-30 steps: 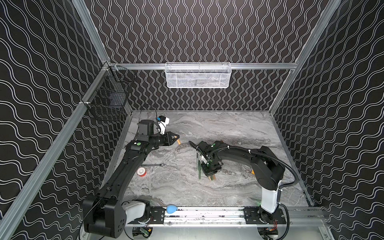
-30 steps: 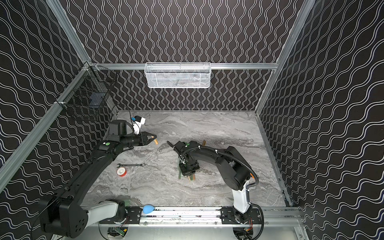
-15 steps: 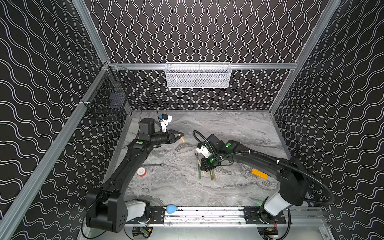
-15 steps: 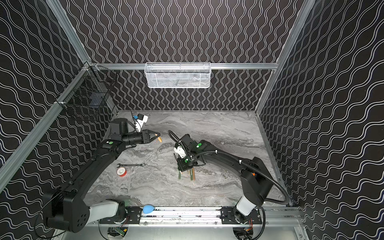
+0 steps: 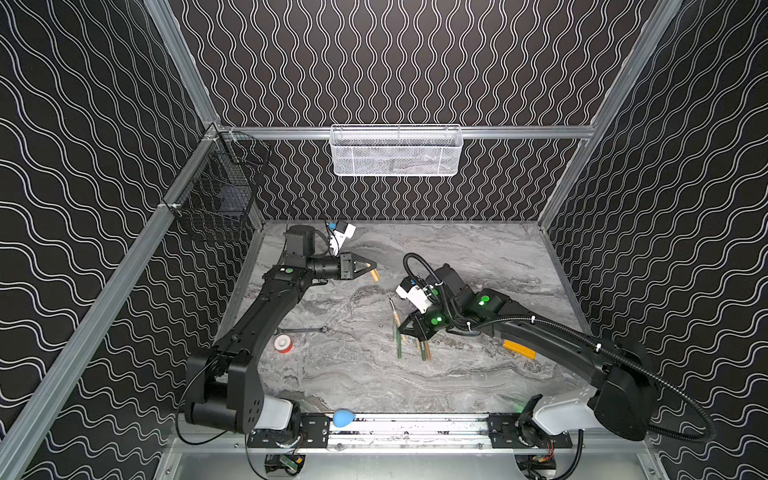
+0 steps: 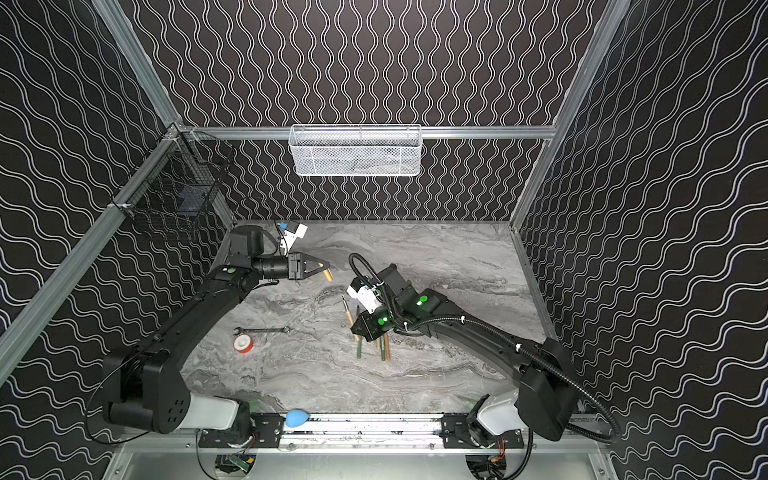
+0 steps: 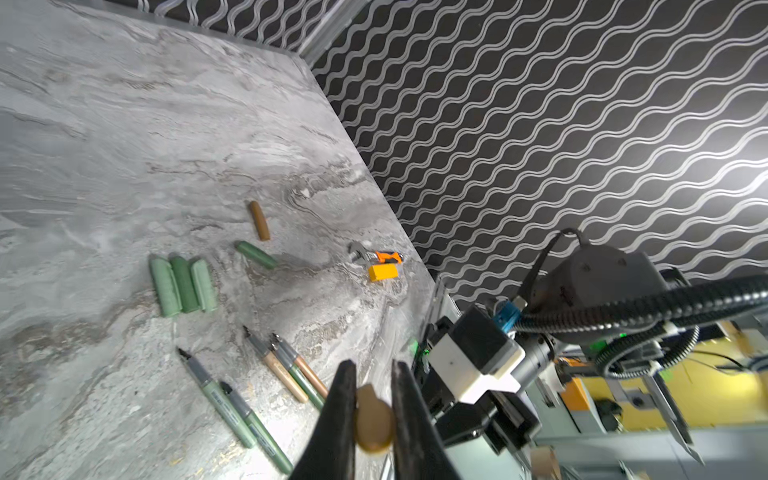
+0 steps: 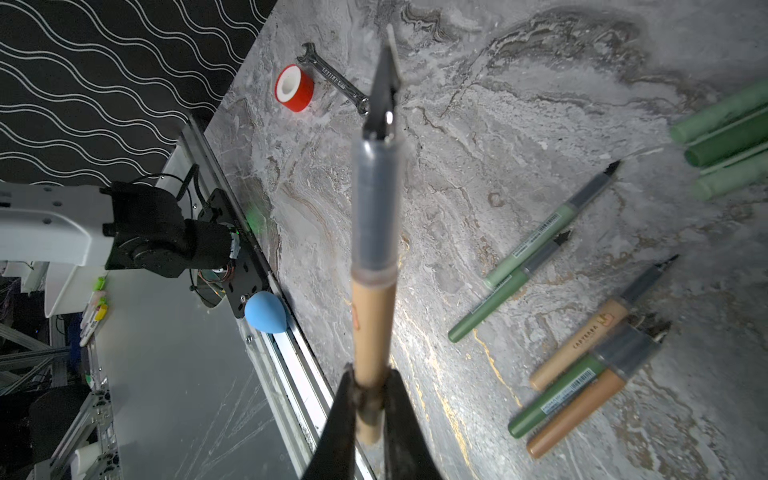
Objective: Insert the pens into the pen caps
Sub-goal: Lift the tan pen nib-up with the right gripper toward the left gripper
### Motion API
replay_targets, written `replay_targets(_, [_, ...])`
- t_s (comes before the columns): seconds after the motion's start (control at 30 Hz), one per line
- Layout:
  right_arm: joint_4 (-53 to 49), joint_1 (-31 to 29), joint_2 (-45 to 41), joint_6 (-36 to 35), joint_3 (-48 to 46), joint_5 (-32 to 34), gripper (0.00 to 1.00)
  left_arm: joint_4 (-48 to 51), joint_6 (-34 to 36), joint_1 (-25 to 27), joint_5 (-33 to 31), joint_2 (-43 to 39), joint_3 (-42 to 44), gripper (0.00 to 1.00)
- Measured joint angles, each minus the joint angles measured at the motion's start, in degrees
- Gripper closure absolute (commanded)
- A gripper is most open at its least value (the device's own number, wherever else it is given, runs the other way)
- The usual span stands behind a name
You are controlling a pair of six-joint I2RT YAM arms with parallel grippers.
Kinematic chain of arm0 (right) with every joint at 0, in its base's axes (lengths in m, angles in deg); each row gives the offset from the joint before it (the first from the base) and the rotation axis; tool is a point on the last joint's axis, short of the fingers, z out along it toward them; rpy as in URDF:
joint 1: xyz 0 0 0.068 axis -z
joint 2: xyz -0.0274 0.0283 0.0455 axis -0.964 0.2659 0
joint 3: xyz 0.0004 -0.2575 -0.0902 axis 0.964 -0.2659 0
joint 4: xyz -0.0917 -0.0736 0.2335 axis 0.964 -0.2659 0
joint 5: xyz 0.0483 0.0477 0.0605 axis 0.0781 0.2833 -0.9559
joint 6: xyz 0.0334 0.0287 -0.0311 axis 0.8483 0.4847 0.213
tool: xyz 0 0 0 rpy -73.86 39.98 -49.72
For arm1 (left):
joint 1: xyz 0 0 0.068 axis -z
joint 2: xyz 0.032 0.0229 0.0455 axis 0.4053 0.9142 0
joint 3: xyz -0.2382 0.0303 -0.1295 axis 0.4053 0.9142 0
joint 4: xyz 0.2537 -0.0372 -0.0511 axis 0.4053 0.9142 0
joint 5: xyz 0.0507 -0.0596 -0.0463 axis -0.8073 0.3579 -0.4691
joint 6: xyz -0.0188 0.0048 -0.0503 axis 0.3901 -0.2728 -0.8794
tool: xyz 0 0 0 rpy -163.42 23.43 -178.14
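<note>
While the left fingers (image 7: 338,407) clamped shut on a tan pen cap (image 7: 374,419), the right fingers (image 8: 343,415) pinched a tan pen (image 8: 374,249) above the marbled worktop (image 8: 478,104).

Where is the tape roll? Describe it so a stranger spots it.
Look at the left side of the grey table, beside the left arm. Right by the silver wrench sits the tape roll: the only ring-shaped thing, red with a white core.

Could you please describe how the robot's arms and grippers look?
The left arm and right arm are black with green dots and white bases. The left gripper and right gripper have black pointed fingers. A ribbed cable follows the right arm.
</note>
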Motion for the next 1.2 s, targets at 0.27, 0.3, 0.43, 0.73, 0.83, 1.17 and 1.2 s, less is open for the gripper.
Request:
replay_targets(0.27, [0.5, 0.09, 0.9, -3.08, 1.53, -0.92, 0.88, 4.66, 2.95, 0.02, 3.93, 1.9, -2.69, 0.89])
replay_targets(0.3, [0.5, 0.09, 1.01, -3.48, 1.81, -1.05, 0.88, 5.22, 3.26, 0.02, 4.17, 2.12, -2.99, 0.88])
replay_targets(0.43, [0.96, 0.07, 1.01, -4.9, 2.08, -1.53, 0.88, 9.27, 6.38, 0.04, 4.74, 3.23, -4.72, 0.89])
replay_targets(0.73, [1.05, 0.09, 2.73, -7.45, 3.82, -3.19, 0.88, 12.74, 9.29, 0.04, 6.69, 4.0, -5.27, 0.89])
replay_targets(0.83, [1.05, 0.09, 2.84, -7.45, 3.85, -3.26, 0.88, 13.11, 9.6, 0.04, 7.06, 3.72, -5.2, 0.89])
replay_targets(1.17, [1.27, 0.09, 2.82, -7.23, 3.82, -3.39, 0.88, 12.68, 9.9, 0.04, 9.05, 3.08, -3.87, 0.89])
replay_targets(1.2, [1.29, 0.09, 2.82, -7.23, 3.82, -3.39, 0.88, 12.72, 9.97, 0.04, 9.16, 3.08, -3.72, 0.89])
